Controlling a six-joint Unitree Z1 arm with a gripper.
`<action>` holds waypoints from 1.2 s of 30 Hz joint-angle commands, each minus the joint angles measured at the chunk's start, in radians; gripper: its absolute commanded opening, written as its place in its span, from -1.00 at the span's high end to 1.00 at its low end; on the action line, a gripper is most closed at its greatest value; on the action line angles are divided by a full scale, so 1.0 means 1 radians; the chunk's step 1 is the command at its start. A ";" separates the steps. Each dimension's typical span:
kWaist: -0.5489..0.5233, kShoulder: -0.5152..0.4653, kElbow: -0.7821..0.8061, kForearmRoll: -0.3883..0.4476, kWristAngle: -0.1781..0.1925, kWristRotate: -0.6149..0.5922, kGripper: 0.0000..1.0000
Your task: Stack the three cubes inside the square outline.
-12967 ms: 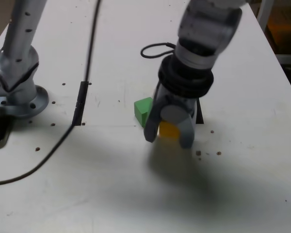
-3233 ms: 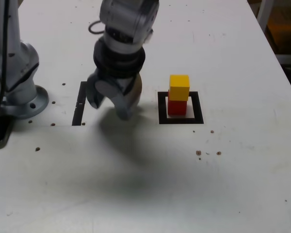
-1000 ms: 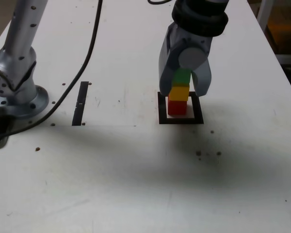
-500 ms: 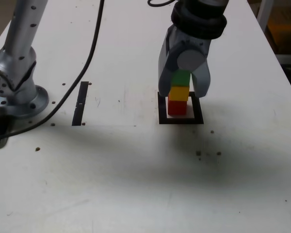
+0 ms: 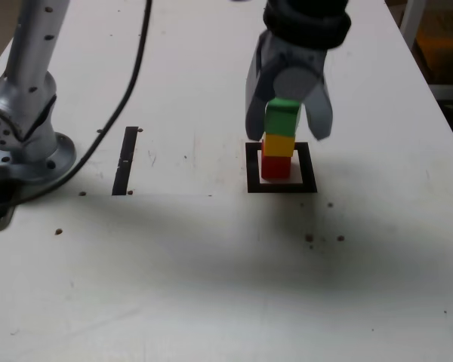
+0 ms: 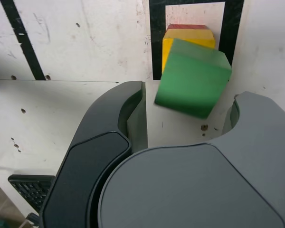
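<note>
The three cubes stand in one stack: red cube (image 5: 275, 166) at the bottom, yellow cube (image 5: 278, 145) in the middle, green cube (image 5: 281, 118) on top. The stack sits inside the square outline (image 5: 281, 187). My gripper (image 5: 287, 134) is open and straddles the green cube, one finger on each side. In the wrist view the green cube (image 6: 192, 83) lies slightly turned on the yellow cube (image 6: 168, 45), with a gap to each finger. A strip of the red cube (image 6: 187, 26) and the square outline (image 6: 156, 38) show beyond it.
A straight black tape strip (image 5: 124, 160) lies at the exterior view's left, also seen as a tape strip (image 6: 21, 40) in the wrist view. The arm's base (image 5: 26, 143) and a black cable (image 5: 113, 98) are further left. Small dark specks (image 5: 309, 237) dot the white table.
The jaws have opened off the green cube and the gripper has risen slightly. The green cube stays on top of the yellow one.
</note>
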 commanded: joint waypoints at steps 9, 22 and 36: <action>-0.015 -0.256 -0.005 0.114 0.102 -0.073 -0.38; -0.014 -0.399 0.365 0.106 0.067 -0.153 -0.38; -0.014 -0.371 0.702 -0.136 -0.052 -0.128 -0.38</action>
